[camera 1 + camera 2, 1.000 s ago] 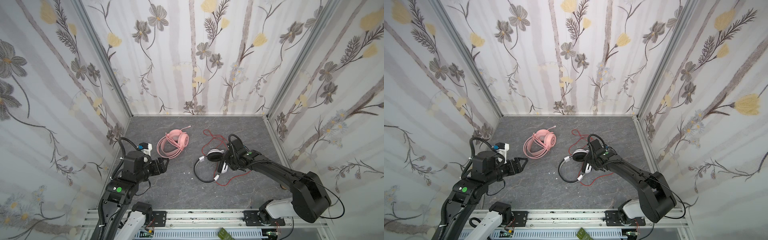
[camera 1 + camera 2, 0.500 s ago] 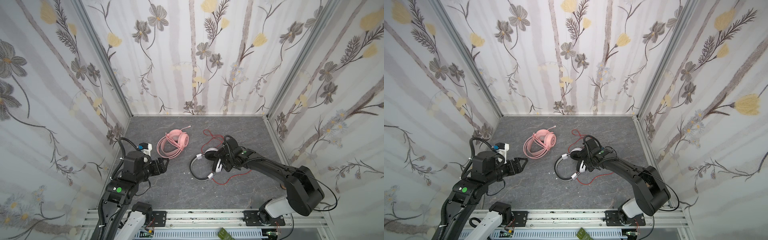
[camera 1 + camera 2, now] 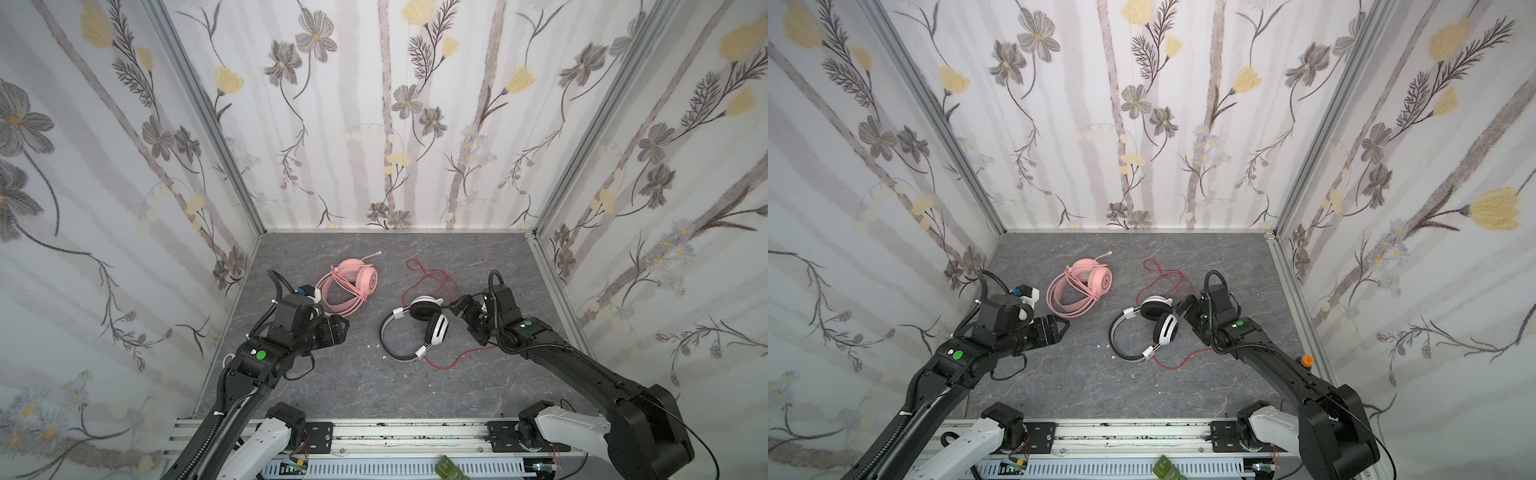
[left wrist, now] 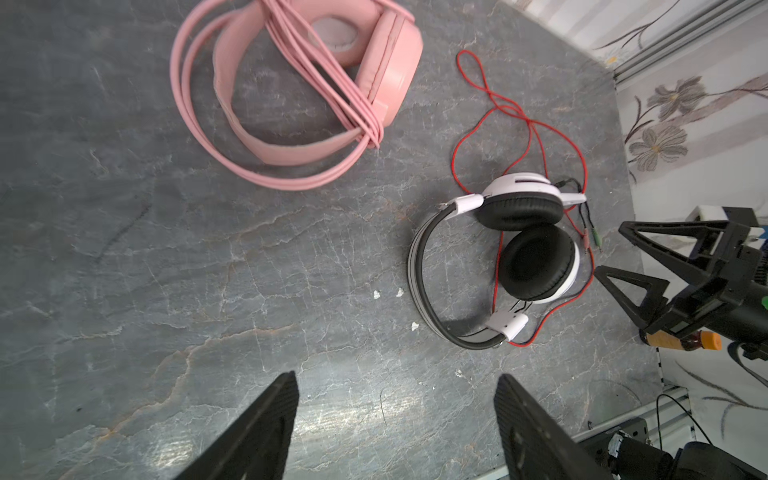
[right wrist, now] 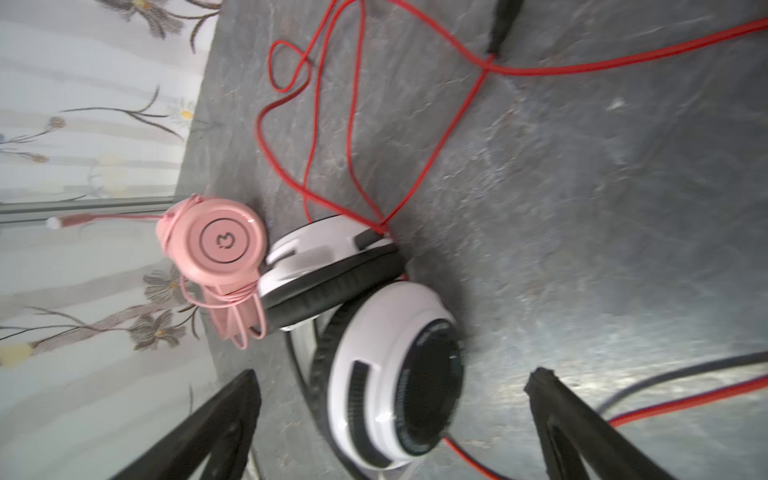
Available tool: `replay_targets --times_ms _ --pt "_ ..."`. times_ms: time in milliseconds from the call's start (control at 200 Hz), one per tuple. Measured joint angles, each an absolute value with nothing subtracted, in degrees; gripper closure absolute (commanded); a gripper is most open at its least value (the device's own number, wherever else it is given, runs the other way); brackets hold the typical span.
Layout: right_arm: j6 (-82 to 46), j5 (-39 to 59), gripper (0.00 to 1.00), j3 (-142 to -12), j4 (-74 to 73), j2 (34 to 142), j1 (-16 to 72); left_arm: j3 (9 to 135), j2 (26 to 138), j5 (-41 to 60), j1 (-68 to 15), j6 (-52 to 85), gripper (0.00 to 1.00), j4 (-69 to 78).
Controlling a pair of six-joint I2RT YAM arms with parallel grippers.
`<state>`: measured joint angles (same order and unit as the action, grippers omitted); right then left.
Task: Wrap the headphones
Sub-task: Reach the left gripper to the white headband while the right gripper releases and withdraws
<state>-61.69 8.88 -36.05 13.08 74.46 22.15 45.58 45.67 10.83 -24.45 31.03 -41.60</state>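
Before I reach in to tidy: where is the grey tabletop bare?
Bare: between the white-and-black headset and the front rail, and between it and the pink headset. Crowded: around the loose red cable, beside the open right gripper.

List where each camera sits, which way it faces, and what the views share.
Top views: high behind the robot, looking down and forward; left arm, right arm, left gripper and right gripper show, either side of the pink headset and white-and-black headset.
Left wrist: on the left arm, looking down on both headsets past its open fingers; right gripper shows too.
Right wrist: low, close on the white-and-black headset and red cable, between its open fingers.
Shared: every view shows both headsets.
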Motion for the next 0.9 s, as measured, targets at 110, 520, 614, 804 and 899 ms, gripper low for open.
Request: replay_targets --times_ms 110,520,614,804,899 --pt "-54.2 8.6 0.0 -31.1 12.9 70.0 19.5 41.5 49.1 11.0 -28.5 37.3 0.23 -37.8" --pt "-35.0 3.3 0.01 -13.7 4.8 48.4 18.8 39.4 70.8 7.5 -37.8 57.9 0.23 -24.7" --pt "-33.1 2.4 0.0 -11.5 4.5 44.1 18.8 41.7 75.8 7.8 -39.2 59.9 0.22 -22.4" --pt "-31.2 2.6 0.0 -8.6 1.9 37.0 18.7 45.9 83.2 8.2 -41.1 62.7 0.17 -21.1" --pt "-31.0 2.6 0.0 -8.4 1.3 36.5 18.7 48.6 86.7 8.5 -42.1 63.1 0.19 -21.3"
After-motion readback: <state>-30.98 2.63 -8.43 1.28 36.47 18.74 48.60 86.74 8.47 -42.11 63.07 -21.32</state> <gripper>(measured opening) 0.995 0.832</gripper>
